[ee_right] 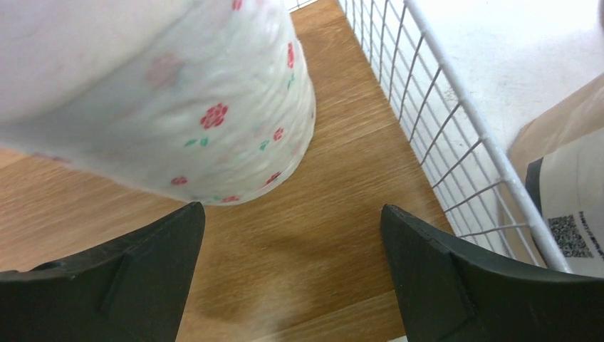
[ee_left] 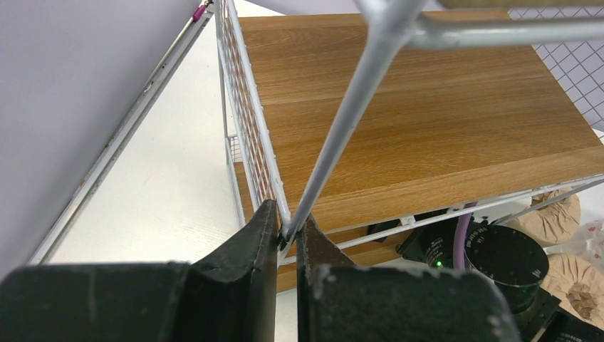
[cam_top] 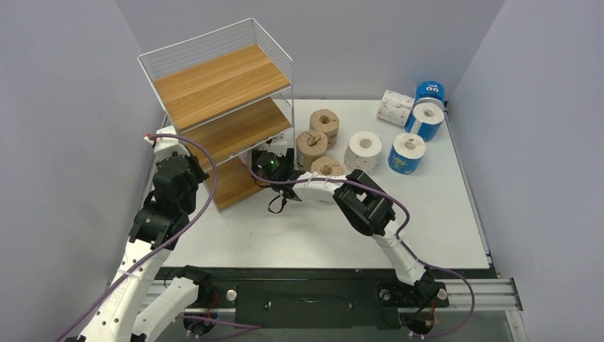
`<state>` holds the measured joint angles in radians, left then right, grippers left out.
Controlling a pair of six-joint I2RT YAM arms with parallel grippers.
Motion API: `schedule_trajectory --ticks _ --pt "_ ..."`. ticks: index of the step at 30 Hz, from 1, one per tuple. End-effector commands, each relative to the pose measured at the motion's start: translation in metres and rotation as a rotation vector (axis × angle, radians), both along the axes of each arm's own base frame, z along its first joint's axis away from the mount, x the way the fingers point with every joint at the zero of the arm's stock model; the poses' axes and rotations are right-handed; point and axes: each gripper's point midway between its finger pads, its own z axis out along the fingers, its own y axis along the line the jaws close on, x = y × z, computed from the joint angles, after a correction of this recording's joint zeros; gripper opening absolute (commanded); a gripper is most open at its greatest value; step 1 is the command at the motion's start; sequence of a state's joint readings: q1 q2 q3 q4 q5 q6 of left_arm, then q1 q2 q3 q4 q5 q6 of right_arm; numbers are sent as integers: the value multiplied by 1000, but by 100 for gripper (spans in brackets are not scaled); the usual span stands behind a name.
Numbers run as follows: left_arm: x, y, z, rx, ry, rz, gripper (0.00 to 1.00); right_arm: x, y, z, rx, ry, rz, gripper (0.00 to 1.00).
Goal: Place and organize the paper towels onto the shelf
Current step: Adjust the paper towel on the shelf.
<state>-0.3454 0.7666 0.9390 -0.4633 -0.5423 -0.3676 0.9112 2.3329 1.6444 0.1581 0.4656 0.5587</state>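
The shelf (cam_top: 214, 78) stands at the back left, a white wire rack with three wooden boards. My left gripper (ee_left: 288, 231) is shut on a thin wire post at the shelf's near left corner (cam_top: 169, 137). My right gripper (ee_right: 292, 242) is open and empty over the bottom board (ee_right: 342, 142); it reaches in from the right (cam_top: 271, 154). A white roll with red flowers (ee_right: 199, 107) stands on that board, just left of and beyond my right jaws, not held. It shows partly below the middle board's front edge in the top view (cam_top: 280, 140).
On the table right of the shelf stand three brown rolls (cam_top: 324, 122) (cam_top: 311, 146) (cam_top: 328, 168), a white roll (cam_top: 363, 150), three blue rolls (cam_top: 407, 154) (cam_top: 427, 118) (cam_top: 429, 91) and one flowered white roll lying down (cam_top: 395, 107). The shelf's side mesh (ee_right: 441, 128) is close right of my right gripper.
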Motion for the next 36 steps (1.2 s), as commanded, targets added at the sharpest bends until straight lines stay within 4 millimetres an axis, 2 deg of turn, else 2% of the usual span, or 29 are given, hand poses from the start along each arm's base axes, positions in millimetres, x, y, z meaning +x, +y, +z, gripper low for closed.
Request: schedule_trajectory --ticks 1,3,6,8,10,13,14,15,16,17,20,27,32,33,34,35,36 --pt "7 -41 2 -181 -4 -126 6 -15 17 56 136 -59 67 89" --pt "8 -40 5 -183 -14 -122 14 -30 17 57 125 -64 90 89" --pt "9 -39 11 -185 -27 -117 34 -51 23 65 121 -77 127 89" --pt "10 -39 15 -176 -32 -121 41 -62 23 68 119 -73 141 89" --pt "10 -38 19 -172 -41 -121 49 -72 21 75 126 -74 151 89" --pt "8 -36 25 -167 -63 -119 63 -88 18 73 112 -64 174 89" --pt "6 -35 28 -164 -70 -118 66 -90 18 80 118 -69 179 89" --pt "5 -34 29 -161 -72 -118 71 -95 16 76 107 -59 186 89" --pt "3 -33 33 -157 -80 -120 76 -98 15 82 113 -61 194 89" --pt "2 -32 33 -153 -76 -120 84 -103 13 79 103 -53 203 89" --pt "-8 -27 38 -144 -81 -116 99 -116 4 80 90 -39 219 89" --pt "-41 -2 55 -131 -108 -51 96 -153 -15 90 36 -18 307 89" --pt "-75 25 52 -119 -56 47 96 -175 -38 96 -12 20 376 89" --pt "-80 26 57 -127 -62 41 96 -180 -44 94 -30 35 385 89" --pt "-86 25 54 -138 -46 29 96 -185 -54 98 -43 45 394 89" --pt "-90 21 58 -158 -53 3 96 -192 -58 113 -23 41 420 89" --pt "-93 18 56 -162 -35 -20 96 -197 -67 111 -56 58 435 88"
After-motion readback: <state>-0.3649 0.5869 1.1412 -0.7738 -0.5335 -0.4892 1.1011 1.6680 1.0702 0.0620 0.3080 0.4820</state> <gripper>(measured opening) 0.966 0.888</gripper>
